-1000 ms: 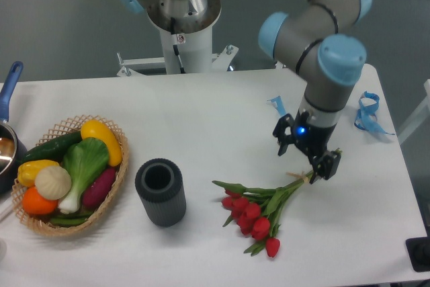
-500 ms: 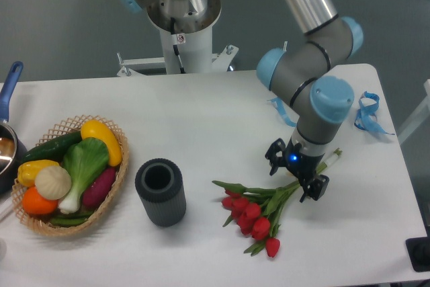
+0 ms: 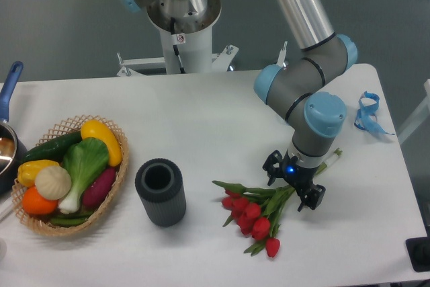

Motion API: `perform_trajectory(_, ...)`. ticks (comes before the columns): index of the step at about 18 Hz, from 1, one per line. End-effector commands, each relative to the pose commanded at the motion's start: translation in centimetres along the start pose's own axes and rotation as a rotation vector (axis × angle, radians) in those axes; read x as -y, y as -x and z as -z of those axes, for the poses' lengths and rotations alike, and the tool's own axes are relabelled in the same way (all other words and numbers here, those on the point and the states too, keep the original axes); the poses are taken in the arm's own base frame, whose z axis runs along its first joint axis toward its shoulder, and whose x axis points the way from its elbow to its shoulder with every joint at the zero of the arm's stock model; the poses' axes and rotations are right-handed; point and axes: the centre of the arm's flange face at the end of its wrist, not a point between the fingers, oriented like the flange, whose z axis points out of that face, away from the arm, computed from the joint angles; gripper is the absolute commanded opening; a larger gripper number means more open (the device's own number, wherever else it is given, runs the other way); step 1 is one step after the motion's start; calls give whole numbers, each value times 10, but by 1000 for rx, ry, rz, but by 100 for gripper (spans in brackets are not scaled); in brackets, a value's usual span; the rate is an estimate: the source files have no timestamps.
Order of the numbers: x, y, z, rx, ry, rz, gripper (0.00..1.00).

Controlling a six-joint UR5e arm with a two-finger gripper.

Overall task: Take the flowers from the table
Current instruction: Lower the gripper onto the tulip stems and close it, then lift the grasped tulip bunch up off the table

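Observation:
The flowers (image 3: 255, 214), a bunch of red tulips with green leaves and long green stems, lie on the white table (image 3: 201, 126) at the front right, heads toward the front, stem ends toward the back right. My gripper (image 3: 293, 186) is low over the stems, open, one black finger (image 3: 271, 167) on each side of them. The stems run between the fingers; the stem ends (image 3: 332, 158) stick out behind the wrist. The fingertips are close to the tabletop.
A dark grey ribbed cylinder vase (image 3: 160, 191) stands upright left of the flowers. A wicker basket (image 3: 115, 186) of vegetables is at the front left. A blue-handled pan (image 3: 8, 140) is at the left edge. Blue ribbon (image 3: 367, 113) lies at the back right.
The gripper has come down and moved left and forward along the stems, from above the stem ends to straddling the stems near the leaves. The flowers have not moved.

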Motion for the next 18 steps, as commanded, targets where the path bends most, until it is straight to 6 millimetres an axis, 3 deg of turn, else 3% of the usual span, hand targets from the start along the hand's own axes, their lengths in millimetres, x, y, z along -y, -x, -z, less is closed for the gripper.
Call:
perform_trajectory(3,1,1,4,7,-1,4,26)
perform_trajectory(4,1,2,5,9,-1,4,19)
perform_trajectory(8,3,7,10,24,-4,1,6)
perform_trajectory(12,2,8,18,32,-5,-3,3)
perform_trajectory(18,14,23,86,145,-50,-16,3)
